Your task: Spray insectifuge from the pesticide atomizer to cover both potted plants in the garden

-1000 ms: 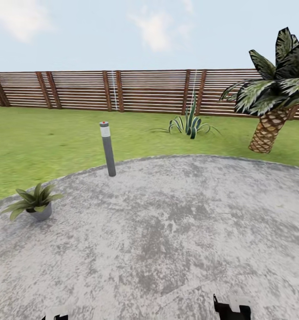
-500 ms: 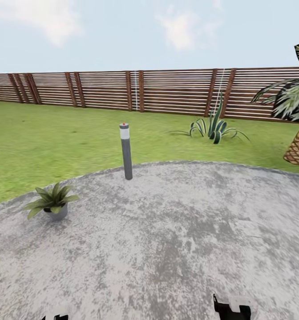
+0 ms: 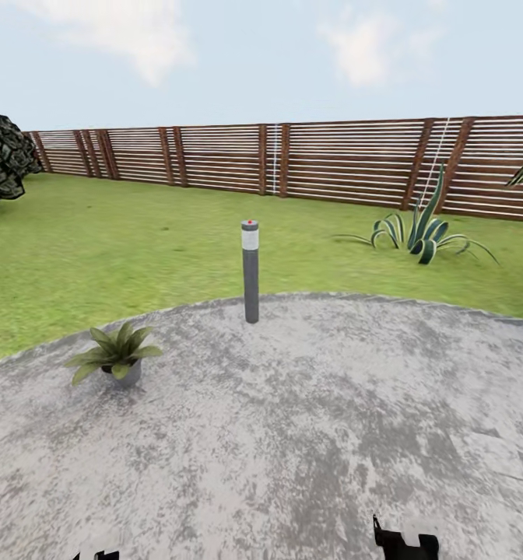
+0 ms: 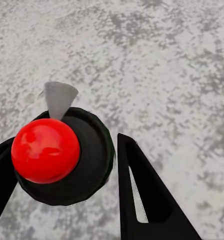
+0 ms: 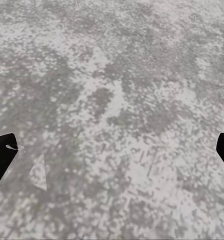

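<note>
The small dark-green pesticide atomizer with the red ball on its top (image 4: 59,155) is seen gripped between the black fingers of the left gripper (image 4: 67,175), the fingers closed against its round cap, nozzle pointing out over the mottled grey round paving (image 3: 308,435). It is carried upright, presumably so the spray head is ready to be aimed. The right gripper (image 5: 112,150) is spread wide, nothing between its fingertips, bare paving beneath; it appears to be kept free. In the head view one low potted plant of pointed light-green leaves in a tiny grey pot (image 3: 117,359) is found near the paving's edge, off to the left and well apart from the grippers. A tall grey post lamp with a red dot (image 3: 250,271) stands beyond it, green lawn (image 3: 98,249) and brown slatted wooden fence (image 3: 331,159) behind. An approach toward that plant is judged the next requirement.
</note>
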Tool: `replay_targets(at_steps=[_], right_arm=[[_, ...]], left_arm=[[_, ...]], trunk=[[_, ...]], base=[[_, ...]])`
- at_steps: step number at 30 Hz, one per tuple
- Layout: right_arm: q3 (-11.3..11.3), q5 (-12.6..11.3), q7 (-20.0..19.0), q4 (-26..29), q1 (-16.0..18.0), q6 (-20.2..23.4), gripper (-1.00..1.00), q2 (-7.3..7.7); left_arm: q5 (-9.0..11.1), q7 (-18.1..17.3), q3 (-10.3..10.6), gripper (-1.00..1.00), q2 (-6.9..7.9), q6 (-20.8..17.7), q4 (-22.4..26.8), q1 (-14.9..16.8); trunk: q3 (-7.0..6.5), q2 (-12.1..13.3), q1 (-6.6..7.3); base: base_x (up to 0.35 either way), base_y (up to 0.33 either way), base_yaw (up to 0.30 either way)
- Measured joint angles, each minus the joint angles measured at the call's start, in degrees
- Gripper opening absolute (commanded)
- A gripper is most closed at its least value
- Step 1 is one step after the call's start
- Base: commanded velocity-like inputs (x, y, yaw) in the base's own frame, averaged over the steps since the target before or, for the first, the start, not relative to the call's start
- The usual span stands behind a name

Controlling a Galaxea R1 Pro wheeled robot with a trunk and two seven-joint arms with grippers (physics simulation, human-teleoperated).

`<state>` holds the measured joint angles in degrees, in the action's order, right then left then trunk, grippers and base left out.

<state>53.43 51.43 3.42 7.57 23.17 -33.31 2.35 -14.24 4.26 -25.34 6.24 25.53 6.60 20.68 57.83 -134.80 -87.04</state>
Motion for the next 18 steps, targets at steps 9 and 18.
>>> replay_targets(at_steps=[9, 18], right_arm=[[0.0, 0.0, 0.0, 0.0, 0.0, 0.0, 1.0, 0.0], [0.0, 0.0, 0.0, 0.0, 0.0, 0.0, 1.0, 0.0]], left_arm=[[0.0, 0.0, 0.0, -1.0, 0.0, 0.0, 0.0, 0.0], [0.0, 0.0, 0.0, -1.0, 0.0, 0.0, 0.0, 0.0]], trunk=[[0.0, 0.0, 0.0], [0.0, 0.0, -0.01]], base=[[0.277, -0.173, 0.277], [0.232, -0.201, 0.277]])
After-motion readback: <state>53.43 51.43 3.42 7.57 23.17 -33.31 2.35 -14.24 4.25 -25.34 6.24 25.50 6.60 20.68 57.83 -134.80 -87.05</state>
